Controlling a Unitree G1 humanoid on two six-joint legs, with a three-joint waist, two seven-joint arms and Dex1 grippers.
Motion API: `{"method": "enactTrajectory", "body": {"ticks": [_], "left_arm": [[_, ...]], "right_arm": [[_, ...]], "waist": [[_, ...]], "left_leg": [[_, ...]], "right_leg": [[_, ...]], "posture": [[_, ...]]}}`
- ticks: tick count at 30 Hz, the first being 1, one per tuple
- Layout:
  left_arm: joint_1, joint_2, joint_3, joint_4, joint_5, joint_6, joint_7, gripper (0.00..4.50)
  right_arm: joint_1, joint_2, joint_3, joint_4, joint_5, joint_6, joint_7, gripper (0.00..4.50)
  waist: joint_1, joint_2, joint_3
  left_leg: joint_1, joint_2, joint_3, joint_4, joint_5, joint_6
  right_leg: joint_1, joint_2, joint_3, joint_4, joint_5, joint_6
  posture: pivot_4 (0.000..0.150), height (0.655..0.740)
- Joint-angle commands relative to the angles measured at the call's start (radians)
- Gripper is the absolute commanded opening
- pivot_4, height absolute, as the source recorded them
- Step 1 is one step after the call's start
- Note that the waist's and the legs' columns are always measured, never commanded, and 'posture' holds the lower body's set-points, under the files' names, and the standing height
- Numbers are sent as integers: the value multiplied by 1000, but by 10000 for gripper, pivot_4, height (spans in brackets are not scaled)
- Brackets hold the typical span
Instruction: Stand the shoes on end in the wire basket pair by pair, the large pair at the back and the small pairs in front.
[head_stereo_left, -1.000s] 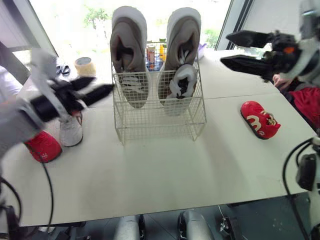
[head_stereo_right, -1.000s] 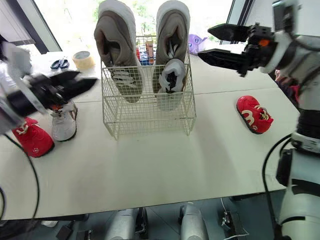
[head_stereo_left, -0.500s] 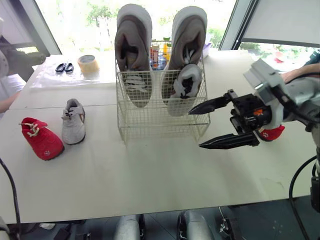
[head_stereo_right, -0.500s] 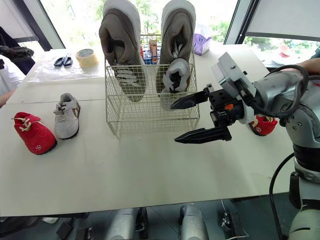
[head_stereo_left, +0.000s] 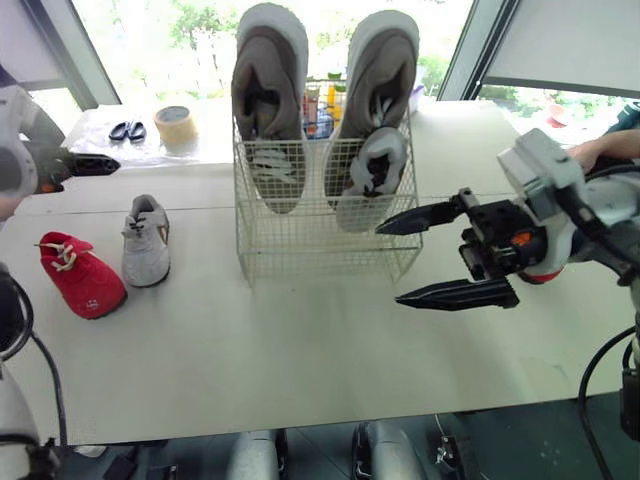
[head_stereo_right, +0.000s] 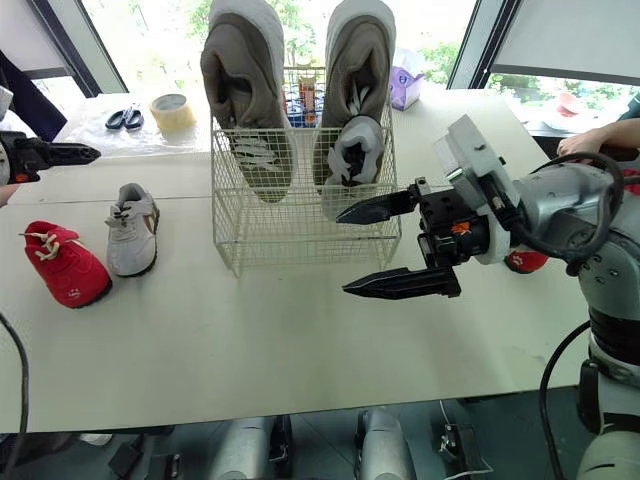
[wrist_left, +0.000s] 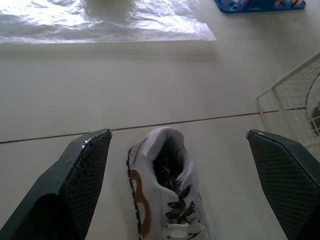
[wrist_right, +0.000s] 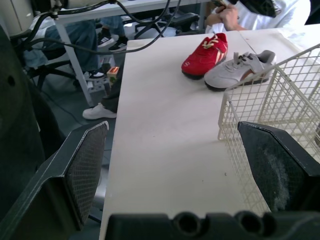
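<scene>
Inside wire basket (head_stereo_left: 322, 252), large pair (head_stereo_left: 268, 105) (upright)

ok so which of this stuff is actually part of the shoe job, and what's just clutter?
Job:
wire basket
large grey pair standing in it
small white shoe in its front
white shoe and red shoe on the table
second red shoe at the right, partly hidden

Lying about:
tape roll
scissors
purple pack
bottles behind the basket

A: What's the room like?
B: A long white table (head_stereo_left: 300, 350) with a seam across it. Big windows (head_stereo_right: 170, 30) behind, bright daylight, green trees outside.
A: And on the right?
B: A pale blind (head_stereo_left: 570, 40), drawn partway, and below the table a dark floor (head_stereo_left: 530, 440).
</scene>
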Motion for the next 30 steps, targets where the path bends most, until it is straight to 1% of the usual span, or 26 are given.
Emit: {"method": "enactTrajectory", "body": {"ticks": [1, 6, 11, 13, 15, 20, 24, 27, 30], "left_arm": [[35, -12, 47, 41, 34, -48, 6, 44530], [80, -43, 116, 65, 40, -77, 47, 44530], [131, -58, 148, 73, 62, -92, 45, 44530], [186, -70, 158, 79, 58, -92, -21, 44530], [225, -88, 163, 79, 63, -89, -54, 44530], [298, -129, 174, 69, 73, -117, -99, 44530], [312, -164, 206, 65, 62, -112, -77, 44530], [303, -186, 237, 51, 43, -84, -80, 36241], [306, -192, 253, 38, 42, -62, -89, 22008]], "right_arm": [[-7, -7, -32, -29, 35, 1, -27, 45000], [-22, -10, -28, -18, 48, 11, -62, 45000], [-31, -29, -41, -30, 103, 51, -82, 45000], [-35, -52, -46, -39, 119, 69, -87, 45000], [-37, -63, -45, -42, 125, 75, -94, 45000], [-45, -59, -29, -40, 122, 69, -116, 45000], [-53, -55, -16, -41, 123, 68, -129, 45000], [-52, -59, -12, -40, 114, 65, -132, 45000], [-47, -63, -10, -42, 108, 64, -136, 45000]], "waist": [[-3, 0, 0], [-5, -1, 0], [-3, -1, 0], [-2, -1, -1], [-4, -1, -1], [-4, -1, -1], [3, 1, -3], [8, 0, -3], [7, 0, -3]], "left_leg": [[0, 0, 0, 0, 0, 0], [-3, 1, -1, 3, 0, 0], [-3, 1, -1, 4, -1, 1], [-3, 1, -1, 5, -1, 1], [-2, 0, -1, 5, -1, 2], [-3, 1, -1, 8, -1, 2], [-2, 1, -1, 8, -1, 2], [-2, 1, -1, 10, -2, 3], [-3, 0, -1, 11, -2, 4]], "right_leg": [[0, 0, 0, 0, 0, 0], [-2, 0, 0, 2, 0, 0], [-1, 0, 0, 2, 0, 0], [-1, 0, 0, 3, 0, 0], [-1, 0, 0, 3, 0, 0], [0, 0, 0, 5, 0, 0], [0, -1, 0, 5, 0, 0], [1, -1, 0, 5, 0, 0], [2, -1, 0, 5, 0, 0]], "posture": [[1500, 6675], [1500, 6675], [1500, 6675], [1500, 6675], [1500, 6675], [1500, 6675], [1500, 6675], [1500, 6675], [1500, 6675]]}}
